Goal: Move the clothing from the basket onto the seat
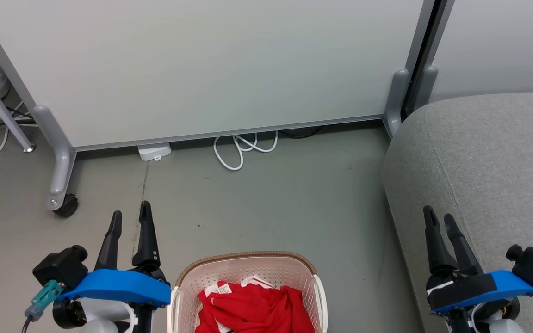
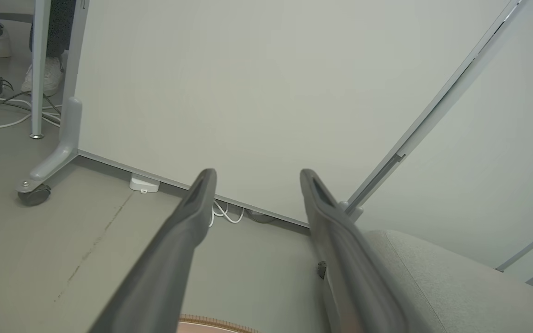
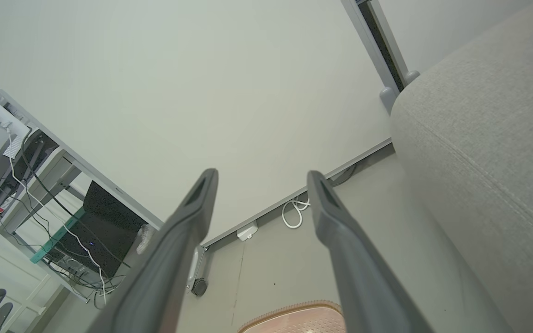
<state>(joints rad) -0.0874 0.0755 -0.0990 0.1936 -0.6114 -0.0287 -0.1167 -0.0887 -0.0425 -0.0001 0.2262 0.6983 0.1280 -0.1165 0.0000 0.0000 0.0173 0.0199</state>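
Bright red clothing (image 1: 257, 310) with white labels lies crumpled in the cream basket (image 1: 248, 268), which stands on the floor at the bottom middle of the head view. Its brown rim peeks into the left wrist view (image 2: 215, 323) and the right wrist view (image 3: 294, 311). The grey seat (image 1: 488, 175) fills the right side, also seen as the seat (image 2: 442, 282) and the seat (image 3: 488, 152). My left gripper (image 1: 131, 213) hovers open to the left of the basket. My right gripper (image 1: 438, 217) stands open over the seat's left edge. Both hold nothing.
A white partition panel (image 1: 201, 69) on grey wheeled feet (image 1: 60, 185) closes off the back. A white cable loop (image 1: 243, 148) and a small white box (image 1: 154, 151) lie at its base. Grey floor (image 1: 271, 203) stretches between basket and panel. A person's shoes (image 2: 51, 76) show behind the panel.
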